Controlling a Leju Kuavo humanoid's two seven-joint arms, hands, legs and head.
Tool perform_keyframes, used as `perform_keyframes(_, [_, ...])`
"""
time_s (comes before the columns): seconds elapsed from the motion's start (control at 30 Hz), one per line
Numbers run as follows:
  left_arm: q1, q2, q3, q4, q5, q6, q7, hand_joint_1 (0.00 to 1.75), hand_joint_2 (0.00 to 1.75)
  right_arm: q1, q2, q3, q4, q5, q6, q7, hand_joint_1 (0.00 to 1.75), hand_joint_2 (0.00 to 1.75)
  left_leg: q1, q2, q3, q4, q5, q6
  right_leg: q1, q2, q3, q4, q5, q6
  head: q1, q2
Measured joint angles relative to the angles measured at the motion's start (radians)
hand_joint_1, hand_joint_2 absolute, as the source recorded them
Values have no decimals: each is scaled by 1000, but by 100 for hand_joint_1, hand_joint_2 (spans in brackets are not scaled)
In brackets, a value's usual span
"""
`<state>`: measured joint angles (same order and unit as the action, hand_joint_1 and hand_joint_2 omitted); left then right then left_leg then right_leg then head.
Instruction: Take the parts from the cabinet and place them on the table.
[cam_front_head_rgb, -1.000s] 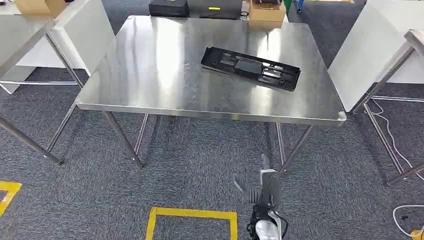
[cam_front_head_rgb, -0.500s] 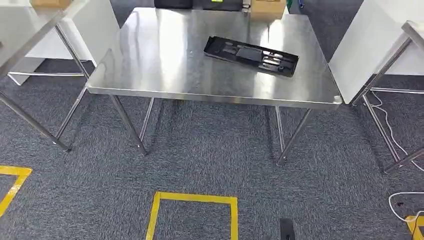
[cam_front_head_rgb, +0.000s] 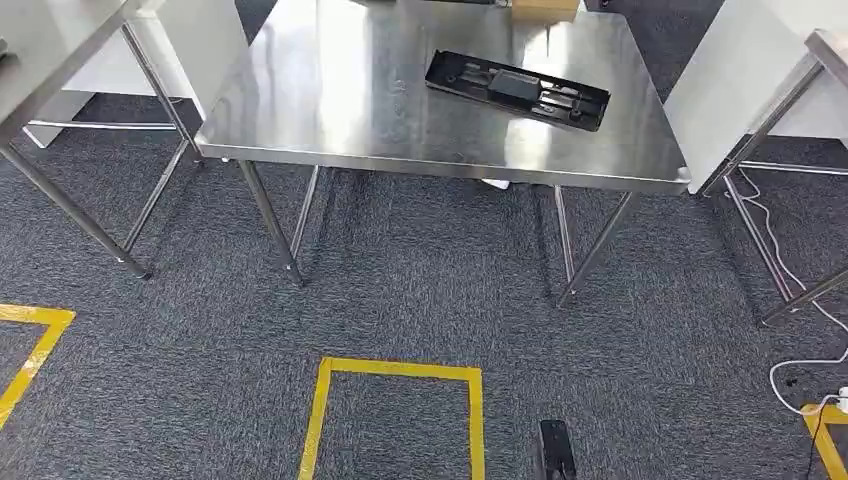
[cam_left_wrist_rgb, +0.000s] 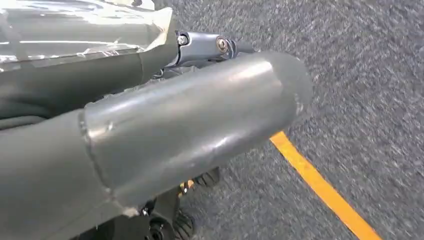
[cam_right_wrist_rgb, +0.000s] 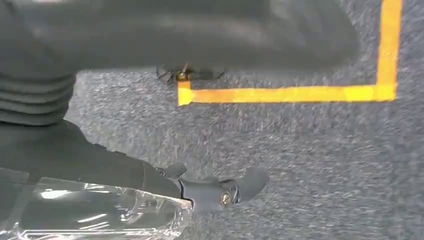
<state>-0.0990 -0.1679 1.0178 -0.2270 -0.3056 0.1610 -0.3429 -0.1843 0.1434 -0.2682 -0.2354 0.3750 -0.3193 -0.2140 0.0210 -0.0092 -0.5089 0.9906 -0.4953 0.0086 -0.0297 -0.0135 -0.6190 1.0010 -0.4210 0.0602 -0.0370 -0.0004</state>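
Note:
A long black plastic part (cam_front_head_rgb: 517, 89) lies flat on the steel table (cam_front_head_rgb: 330, 110), toward its far right side. My right hand (cam_front_head_rgb: 556, 455) hangs low near the floor, far in front of the table; just a dark tip of it pokes in at the picture's lower edge. The right wrist view has that hand (cam_right_wrist_rgb: 220, 190) over the carpet with its fingers (cam_right_wrist_rgb: 250, 181) stretched out and nothing in them. My left hand (cam_left_wrist_rgb: 190, 115) also hangs over the carpet, with its thick thumb (cam_left_wrist_rgb: 200, 125) and fingers (cam_left_wrist_rgb: 210, 44) extended and holding nothing.
Another steel table (cam_front_head_rgb: 60, 40) stands to the left and a third (cam_front_head_rgb: 825, 55) to the right, with white panels behind both. A yellow taped square (cam_front_head_rgb: 400, 372) marks the carpet. A white cable (cam_front_head_rgb: 800, 370) runs along the floor at right. A cardboard box (cam_front_head_rgb: 545, 8) sits beyond the table.
The whole picture has shifted, so the camera has moved: the table now sits higher and slightly to the right. My right hand has dropped from plain sight to the lower edge.

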Motion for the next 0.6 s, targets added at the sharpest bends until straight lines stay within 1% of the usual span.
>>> perform_keyframes(0.03, [-1, 0, 0, 0, -1, -1, -1, 0, 0, 0, -1, -1, 0, 0, 1, -9, 0, 0, -1, 0, -14, 0, 9, 15, 1, 1, -23, 49, -49, -10, 10, 0])
perform_keyframes(0.07, [0, -1, 0, 0, -5, -3, -2, 0, 0, -1, 0, -1, 0, 0, 1, -17, 0, 0, -5, 2, -26, 0, 18, 28, 1, 1, -44, 122, -100, -17, 14, 0])
perform_keyframes(0.1, [-1, -1, 0, 0, -12, -10, -5, 0, 0, -1, -1, -3, 0, -3, 1, -28, 0, 0, -9, 4, -39, 0, 29, 36, 2, 3, -68, 205, -145, -20, 15, 0])
perform_keyframes(0.13, [-1, -2, -2, 0, -17, -14, -7, 0, 0, -1, -3, -8, 0, -8, 1, -36, 0, 0, -14, 5, -53, 1, 39, 41, 6, 5, -80, 275, -168, -18, 17, 0])
perform_keyframes(0.17, [-1, -2, -2, 0, -21, -20, -10, 0, 0, 0, -5, -14, 0, -13, 1, -46, 0, 0, -21, 5, -66, 2, 49, 44, 10, 6, -73, 309, -160, -11, 19, 0])
perform_keyframes(0.2, [-1, -3, -3, 0, -25, -22, -13, 0, 0, 0, -6, -19, 0, -16, 1, -55, 0, 0, -27, 6, -77, 2, 59, 46, 15, 6, -49, 299, -136, -6, 19, 0])
perform_keyframes(0.23, [-1, -3, -5, 0, -30, -24, -15, 0, 0, 0, -8, -23, 0, -18, 1, -61, 0, 0, -34, 6, -87, 2, 69, 48, 21, 7, -8, 252, -105, -4, 20, 0])
perform_keyframes(0.27, [-1, -3, -5, 0, -31, -27, -17, 0, 0, -1, -10, -26, 0, -19, 1, -66, 0, 0, -40, 5, -98, 2, 80, 49, 32, 9, 50, 170, -80, -14, 20, 0])
perform_keyframes(0.3, [-2, -5, -6, 0, -32, -28, -18, 0, 0, -4, -13, -27, 0, -19, 1, -67, 0, 0, -41, 5, -105, 2, 89, 50, 42, 11, 120, 71, -78, -34, 19, 0])
perform_keyframes(0.33, [-2, -10, -8, 2, -32, -29, -18, 0, 0, -6, -20, -29, -1, -19, 0, -69, 0, 0, -47, 5, -110, 2, 97, 45, 51, 7, 183, -29, -113, -64, 18, 0])
perform_keyframes(0.37, [-4, -10, -10, 3, -35, -29, -21, 0, 0, -9, -16, -32, -1, -21, -1, -77, 0, 0, -42, 9, -112, 1, 107, 40, 52, 9, 200, -72, -119, -61, 17, 0])
perform_keyframes(0.4, [-3, -8, -11, 3, -40, -33, -24, 0, 0, -9, -14, -36, -1, -25, -1, -82, 0, 0, -38, 10, -112, -7, 119, 36, 54, 12, 187, -66, -110, -64, 13, 0])
perform_keyframes(0.43, [-3, -8, -12, 4, -42, -38, -27, 0, 0, -9, -18, -41, -1, -29, -1, -89, 0, 0, -34, 10, -114, -11, 130, 30, 57, 12, 181, -69, -102, -71, 17, 0])
perform_keyframes(0.47, [-2, -8, -13, 4, -43, -39, -30, 0, 0, -7, -16, -45, 0, -32, -1, -94, 0, 0, -36, 7, -117, -17, 143, 22, 52, 11, 174, -80, -84, -79, 18, 0])
perform_keyframes(0.5, [-2, -5, -14, 4, -45, -40, -36, 0, 0, -8, -17, -49, 0, -33, -1, -98, 0, 0, -34, 5, -127, -8, 119, 18, 29, 5, 174, -91, -66, -83, 20, 0])
perform_keyframes(0.53, [-1, -5, -15, 4, -48, -42, -39, 0, 0, -10, -18, -51, 0, -37, 0, -100, 0, 0, -32, 5, -137, 20, 57, 10, 30, 6, 164, -92, -51, -93, 19, 0])
perform_keyframes(0.57, [-1, -4, -16, 4, -50, -42, -41, 0, 0, -10, -18, -55, 0, -40, 1, -100, 0, 0, -27, 5, -149, 77, -11, 4, 30, 5, 150, -88, -40, -96, 14, 0])
perform_keyframes(0.6, [-1, -2, -17, 4, -52, -42, -42, 0, 0, -8, -18, -59, 0, -43, 3, -101, 0, 0, -20, 5, -166, 154, -69, -4, 30, 5, 132, -83, -27, -95, 16, 0])
